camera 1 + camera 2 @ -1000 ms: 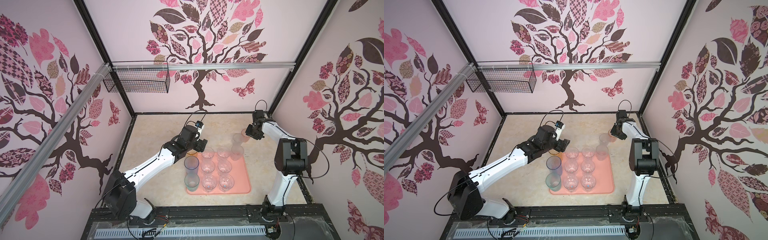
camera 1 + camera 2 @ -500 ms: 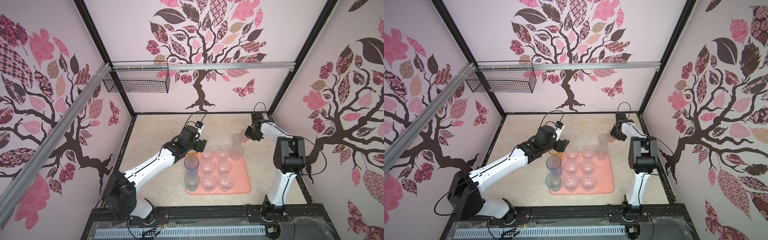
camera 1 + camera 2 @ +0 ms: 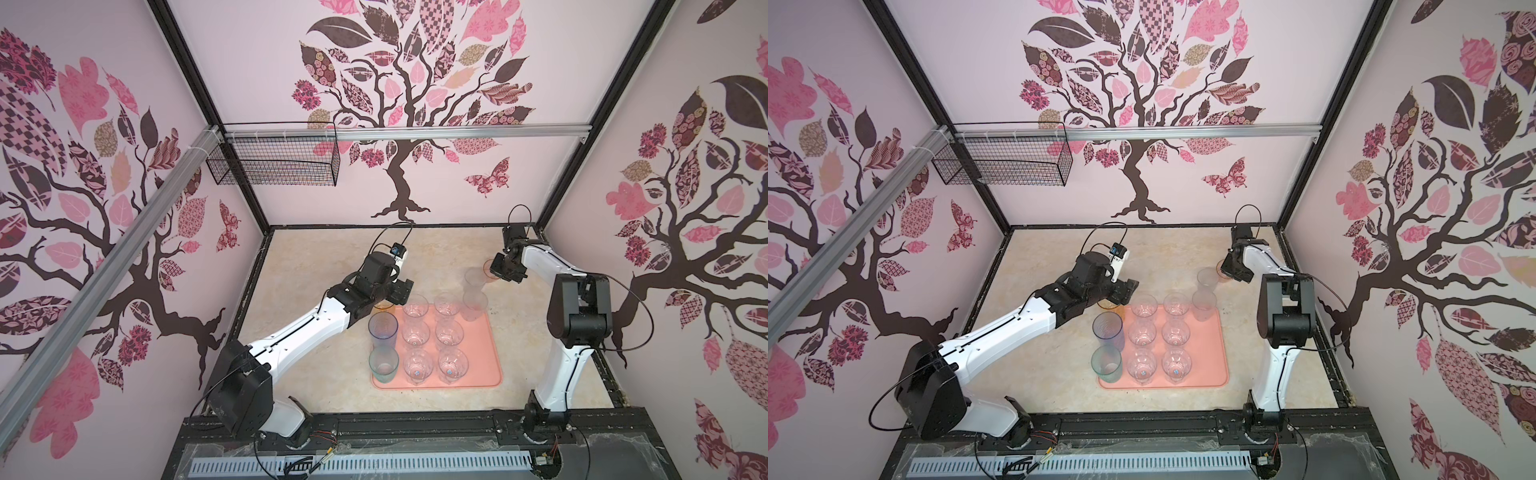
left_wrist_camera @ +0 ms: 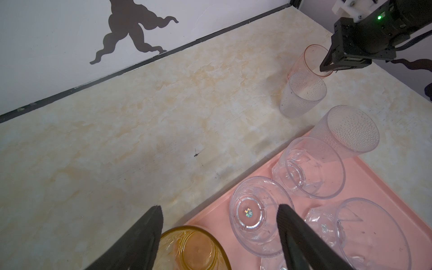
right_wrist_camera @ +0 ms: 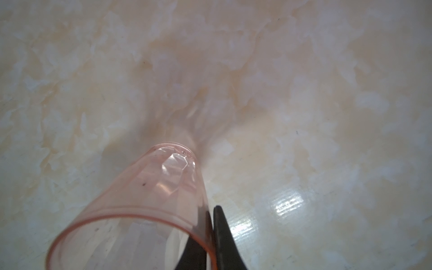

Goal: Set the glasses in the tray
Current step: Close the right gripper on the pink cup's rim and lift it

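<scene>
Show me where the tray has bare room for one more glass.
The tray is bare along its right rim, from the frosted glass at its far corner to the near edge. The other columns, up to the teal glass, are full.

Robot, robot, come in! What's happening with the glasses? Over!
Right gripper shut on pink glass rim, glass tilted. Left gripper open over amber glass. Pink glass outside tray; frosted glass stands between them.
</scene>
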